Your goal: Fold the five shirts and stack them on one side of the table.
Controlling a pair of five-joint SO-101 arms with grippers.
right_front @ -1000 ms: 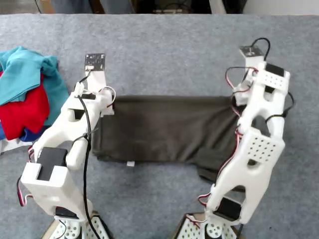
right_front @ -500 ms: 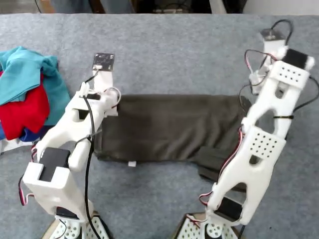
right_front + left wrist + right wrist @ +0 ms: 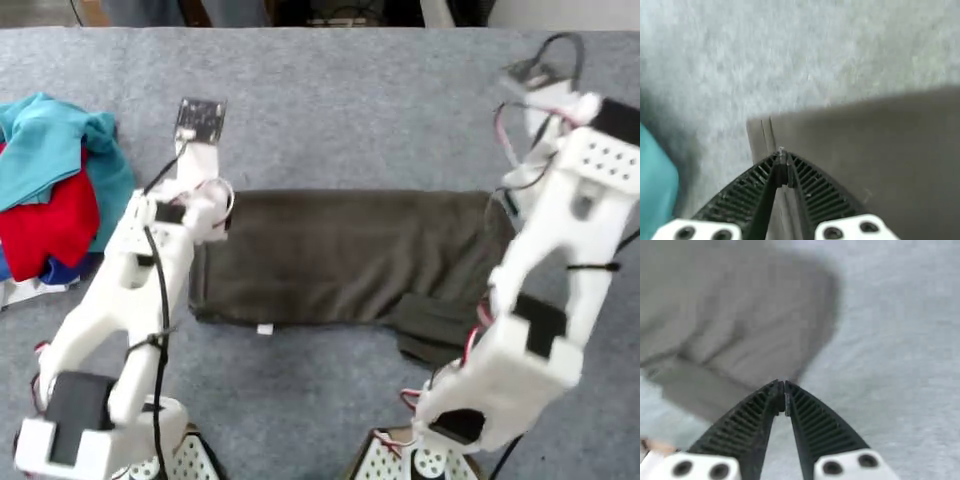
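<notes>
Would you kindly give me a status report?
Left gripper, right gripper shut over ends of dark shirt. It lies flat. Clothes pile beside left arm.

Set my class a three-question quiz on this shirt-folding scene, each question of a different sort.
1. True or false: the dark shirt lies apart from the heap of coloured shirts.
2. Pick one: the left gripper is A) wide open, B) shut, C) clamped on a red shirt.
3. Fill the gap: the heap shows teal, blue and ___ cloth.

Key: 1 true; 2 B; 3 red.
</notes>
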